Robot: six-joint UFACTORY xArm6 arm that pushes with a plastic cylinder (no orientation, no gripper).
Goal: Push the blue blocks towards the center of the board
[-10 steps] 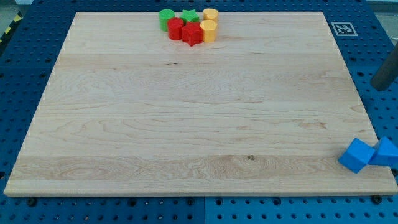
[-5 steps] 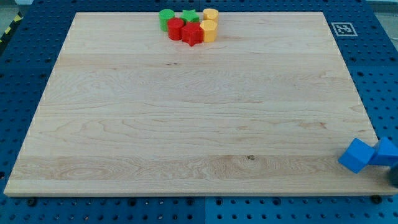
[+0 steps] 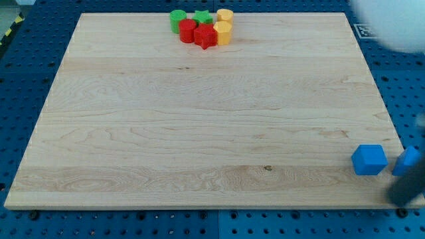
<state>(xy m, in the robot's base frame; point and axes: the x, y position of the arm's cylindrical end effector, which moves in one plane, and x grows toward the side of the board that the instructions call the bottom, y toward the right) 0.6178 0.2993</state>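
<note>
So we've got one big pale wooden board [image 3: 199, 119] with visible grain sitting on a blue pegboard table [image 3: 26, 226], and eight small smooth blocks on it. Two are blue: a blue cube [image 3: 369, 160] near the view's bottom right and a second blue block [image 3: 408, 161] right at the board's edge beside it, shape unclear. Clustered at the view's top are two red [image 3: 187, 30], two green [image 3: 177, 19] and two yellow [image 3: 224, 30]. Our rod is just a dark blur by that second blue block, so we can't pin down our tip, and there's no gripper here to be open or closed.
</note>
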